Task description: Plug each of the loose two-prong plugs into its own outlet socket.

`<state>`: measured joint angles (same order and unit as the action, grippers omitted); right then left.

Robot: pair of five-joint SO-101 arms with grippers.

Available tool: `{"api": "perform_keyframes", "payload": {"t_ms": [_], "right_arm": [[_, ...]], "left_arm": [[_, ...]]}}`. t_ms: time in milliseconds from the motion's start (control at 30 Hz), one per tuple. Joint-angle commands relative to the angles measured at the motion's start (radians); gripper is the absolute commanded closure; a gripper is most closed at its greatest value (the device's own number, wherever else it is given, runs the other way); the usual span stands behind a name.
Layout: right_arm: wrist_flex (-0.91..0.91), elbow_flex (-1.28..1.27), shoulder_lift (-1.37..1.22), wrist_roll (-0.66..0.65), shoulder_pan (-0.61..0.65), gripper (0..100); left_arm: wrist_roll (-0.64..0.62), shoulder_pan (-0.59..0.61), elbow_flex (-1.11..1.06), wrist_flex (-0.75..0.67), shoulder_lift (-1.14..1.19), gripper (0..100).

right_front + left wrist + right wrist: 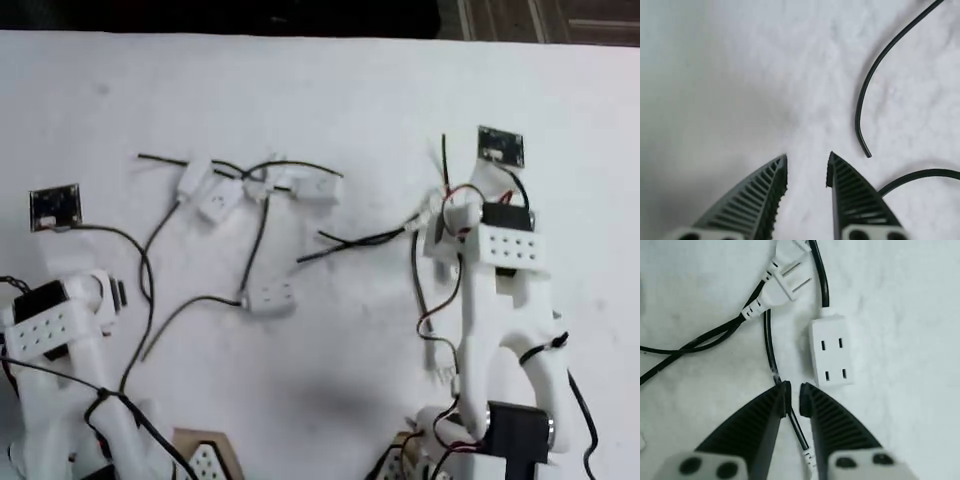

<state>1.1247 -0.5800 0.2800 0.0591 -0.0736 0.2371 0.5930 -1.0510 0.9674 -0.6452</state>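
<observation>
Three white outlet sockets lie mid-table: one (218,203) at the back left, one (315,187) at the back centre and one (270,297) nearer the front. White two-prong plugs (190,180) (258,185) lie among their black cables. In the right wrist view a loose plug (782,282) lies prongs outward beside a socket block (832,352). My right gripper (793,387) is closed to a narrow gap, empty, above a black cable (769,340) just short of that block. My left gripper (807,157) hangs open over bare table, with a loose cable end (867,155) to one side.
The left arm (55,330) stands at the front left and the right arm (500,260) at the right. Black cables (360,240) trail across the middle. Tan base plates (205,455) sit at the front edge. A white cloth (350,90) covers the table.
</observation>
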Motion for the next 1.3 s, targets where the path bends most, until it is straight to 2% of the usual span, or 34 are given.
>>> {"api": "perform_keyframes", "payload": {"t_ms": [0,167,333,567,767,1000,1267], "right_arm": [[-0.028,-0.015,0.038,-0.023,-0.012,87.4],[-0.105,-0.011,0.038,-0.055,0.015,88.3],[-0.196,-0.012,0.036,-0.015,0.065,88.2],[-0.090,-0.009,0.039,-0.021,0.079,88.1],[-0.117,0.003,0.005,-0.029,0.111,88.2],[0.139,0.048,-0.140,-0.167,0.087,88.2],[0.237,0.043,-0.179,-0.396,0.027,88.2]], "left_arm": [[-0.009,-0.010,0.003,-0.026,-0.031,86],[-0.009,-0.012,0.003,-0.026,-0.031,86],[-0.009,-0.012,0.002,-0.041,-0.024,86],[-0.009,-0.012,0.000,-0.046,-0.024,86],[-0.009,-0.013,0.000,-0.046,-0.024,86],[-0.009,-0.028,-0.003,-0.046,-0.024,86],[-0.008,-0.038,-0.015,-0.048,-0.030,86]]}}
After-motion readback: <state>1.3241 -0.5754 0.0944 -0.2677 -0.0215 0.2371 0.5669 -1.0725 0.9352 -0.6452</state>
